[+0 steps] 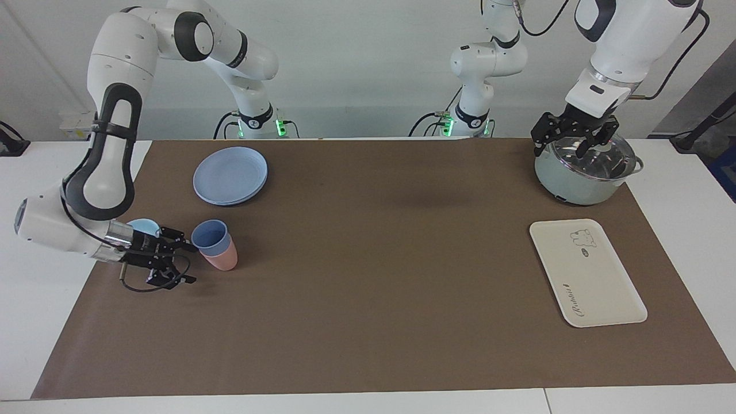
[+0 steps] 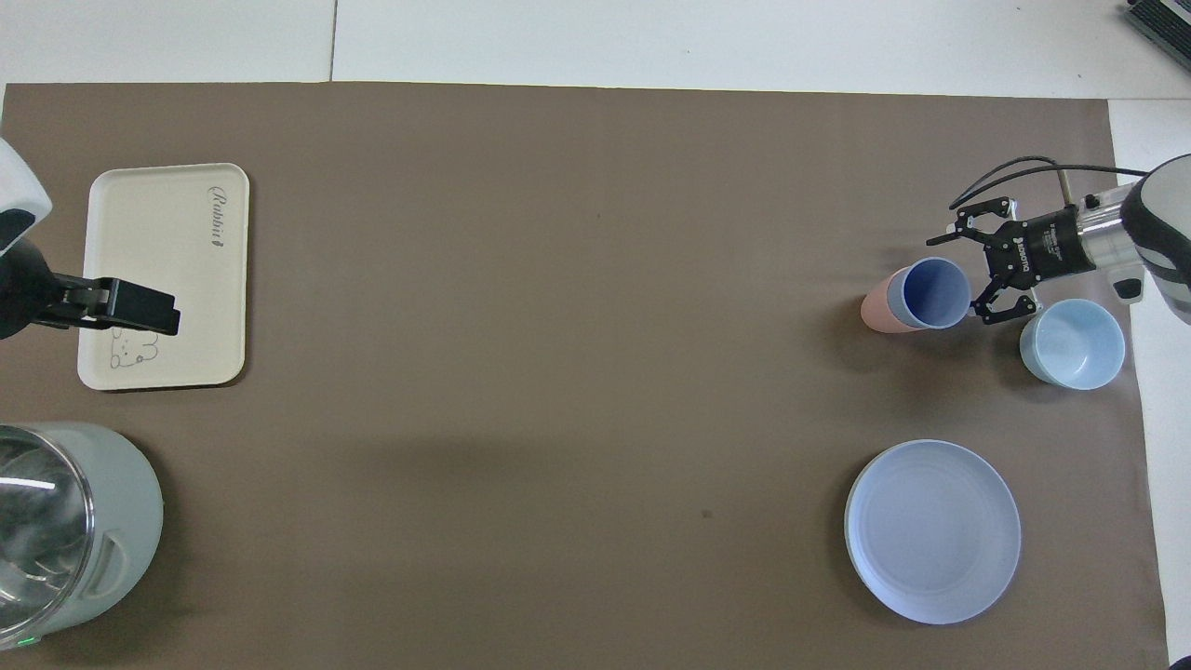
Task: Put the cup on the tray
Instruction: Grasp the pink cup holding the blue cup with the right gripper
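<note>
The periwinkle-blue cup [image 1: 209, 236] [image 2: 935, 293] sits nested inside a salmon-pink tumbler [image 1: 225, 259] [image 2: 873, 313] on the brown mat at the right arm's end of the table. My right gripper [image 1: 188, 261] [image 2: 966, 270] is low, open and empty, right beside the cup's rim and not around it. The cream-white tray [image 1: 586, 276] [image 2: 167, 233] lies empty at the left arm's end. My left gripper [image 1: 575, 141] is open and empty, and waits over the tray.
A light-blue bowl [image 1: 144, 225] [image 2: 1070, 344] stands beside the right gripper's wrist. A round blue plate [image 1: 230, 175] [image 2: 930, 530] lies nearer to the robots than the cups. A sage-green pot with a glass lid [image 1: 581, 181] [image 2: 65, 530] stands nearer to the robots than the tray.
</note>
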### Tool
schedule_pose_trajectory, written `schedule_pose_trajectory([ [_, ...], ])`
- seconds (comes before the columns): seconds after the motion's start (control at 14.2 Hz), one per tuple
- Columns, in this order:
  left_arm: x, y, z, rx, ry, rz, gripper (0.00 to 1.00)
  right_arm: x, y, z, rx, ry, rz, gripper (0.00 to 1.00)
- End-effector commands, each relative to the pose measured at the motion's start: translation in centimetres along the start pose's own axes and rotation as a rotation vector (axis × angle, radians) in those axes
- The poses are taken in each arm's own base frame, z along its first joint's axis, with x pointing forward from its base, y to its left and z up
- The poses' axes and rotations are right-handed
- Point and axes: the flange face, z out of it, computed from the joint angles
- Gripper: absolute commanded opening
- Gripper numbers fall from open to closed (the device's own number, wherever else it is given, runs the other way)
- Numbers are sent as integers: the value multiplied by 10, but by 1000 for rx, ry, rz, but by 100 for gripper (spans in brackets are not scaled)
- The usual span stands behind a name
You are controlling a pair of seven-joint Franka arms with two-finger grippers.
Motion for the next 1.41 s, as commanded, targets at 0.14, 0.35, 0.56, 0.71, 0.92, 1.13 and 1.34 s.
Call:
schedule_pose_trajectory([
  [0.14, 2, -10, -7, -9, 18, -14, 100, -1, 23, 23, 37, -59, -8, 94],
  [0.35, 11, -16, -1, -19, 11, -25, 100, -7, 21, 28, 55, -86, 0, 94],
  [0.56, 8, -12, 7, -13, 7, -18, 100, -7, 31, 40, 60, -103, 26, 94],
  [0.71, 6, -9, 9, -9, 5, -12, 100, -12, 32, 46, 74, -129, 39, 94],
  [0.92, 3, -7, 13, -7, -3, -9, 100, -15, 40, 59, 90, -151, 45, 94],
  [1.13, 2, -6, 16, -6, 0, -6, 100, -24, 41, 69, 96, -171, 26, 91],
  [1.34, 0, -6, 18, -6, -1, -8, 100, -31, 39, 69, 96, -212, -14, 0],
])
